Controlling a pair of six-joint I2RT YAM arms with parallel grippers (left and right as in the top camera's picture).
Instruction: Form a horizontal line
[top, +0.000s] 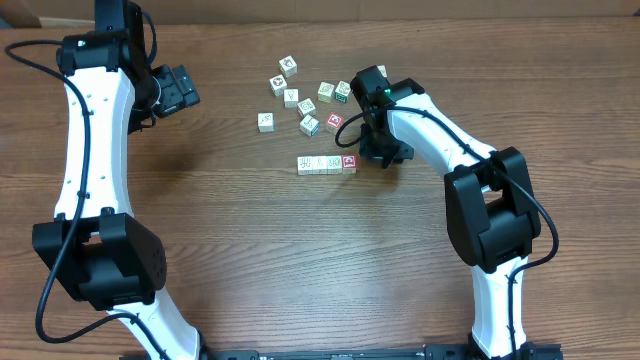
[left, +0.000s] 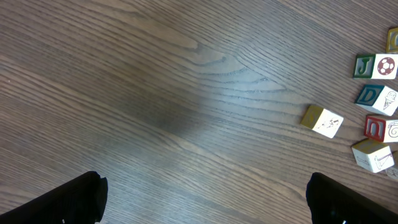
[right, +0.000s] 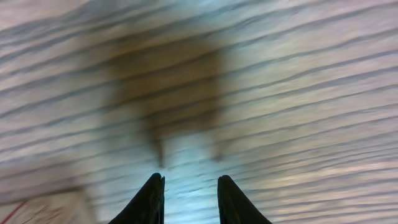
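Note:
The horizontal line (top: 327, 164) lies mid-table as a straight row of small touching cream cubes, and its right-end cube (top: 349, 162) has a red face. Just right of that end, my right gripper (top: 384, 154) points down at the table, apart from the row. In the right wrist view its fingers (right: 189, 180) stand a little apart over blurred bare wood, open with nothing between them. My left gripper (top: 180, 90) hovers far to the left, wide open and empty. Only its two fingertips (left: 202, 199) show, at the bottom corners of the left wrist view.
Several loose picture cubes (top: 306, 106) lie scattered behind the row, the nearest a red-faced one (top: 334, 122). Some of them (left: 322, 121) show along the right edge of the left wrist view. Bare wooden table (top: 250, 250) spreads in front and to the left.

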